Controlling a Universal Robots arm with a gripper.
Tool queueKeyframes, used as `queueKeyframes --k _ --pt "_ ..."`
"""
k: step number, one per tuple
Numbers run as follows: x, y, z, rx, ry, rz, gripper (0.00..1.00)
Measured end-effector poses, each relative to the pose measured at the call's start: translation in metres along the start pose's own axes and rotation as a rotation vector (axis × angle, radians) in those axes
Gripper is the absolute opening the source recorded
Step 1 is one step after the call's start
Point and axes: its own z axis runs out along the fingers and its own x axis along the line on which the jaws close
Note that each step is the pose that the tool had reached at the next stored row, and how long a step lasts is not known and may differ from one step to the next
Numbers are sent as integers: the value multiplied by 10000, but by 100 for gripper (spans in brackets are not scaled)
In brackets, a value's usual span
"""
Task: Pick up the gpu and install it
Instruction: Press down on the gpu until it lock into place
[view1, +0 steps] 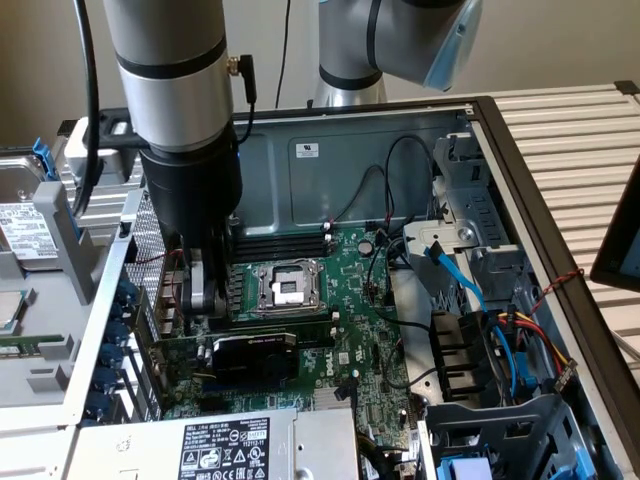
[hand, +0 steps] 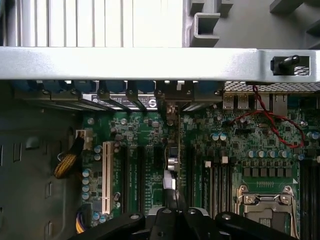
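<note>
Black claw (hand: 172, 212) pinches thin green gpu (view1: 255, 352) — edge-on.

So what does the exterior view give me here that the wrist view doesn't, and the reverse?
Exterior only: the grey power supply box, the blue cable.
Wrist only: the white expansion slot, the red wire loop.
Both: the small green gpu card, the large green motherboard, the silver processor socket, the gripper, jaws shut.
</note>
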Motion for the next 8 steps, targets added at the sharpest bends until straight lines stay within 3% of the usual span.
queueKeyframes --k 8 --pt "-19 55 79 19 0 -2 11"
